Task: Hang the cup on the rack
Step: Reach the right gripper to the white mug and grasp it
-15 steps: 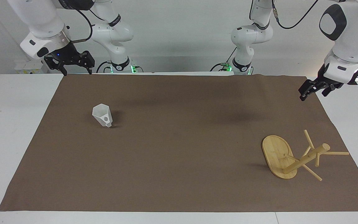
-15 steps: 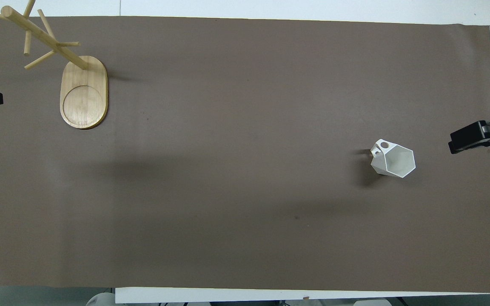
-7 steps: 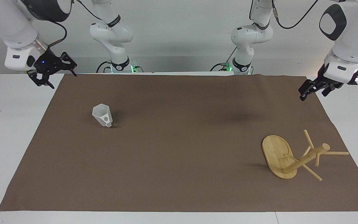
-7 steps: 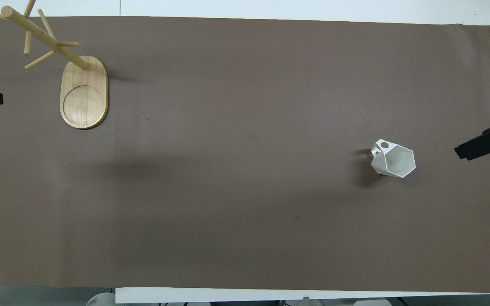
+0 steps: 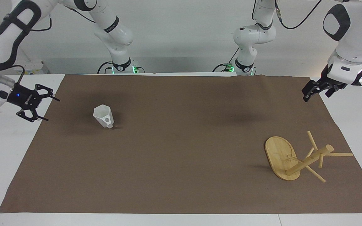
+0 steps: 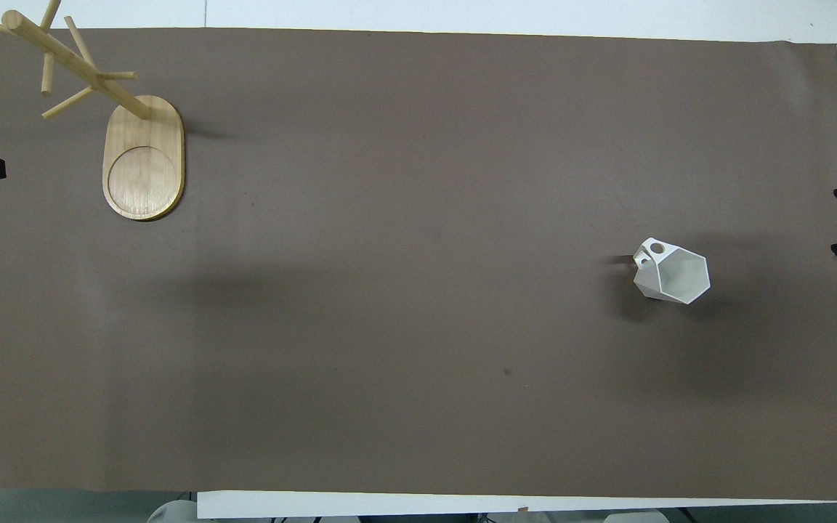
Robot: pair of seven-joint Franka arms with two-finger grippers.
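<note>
Cup: it stands upright on the brown mat, toward the right arm's end of the desk. Its handle with the round hole points away from the robots. Nothing holds it.
Rack: it stands on the mat at the left arm's end, well apart from the cup and farther from the robots. Its pegs are bare, so I think the job has only just begun.
Right hand: it hangs over the mat's edge, near the cup but not touching it. Its fingers are spread wide and it holds nothing. I think I put it there, turned sideways, so it can slide in and pinch the cup.
Left hand: it waits over the mat's corner by the rack. I cannot tell how far open it is.
Next: I would go slowly, because the cup has a tiny bottom and might tip.
</note>
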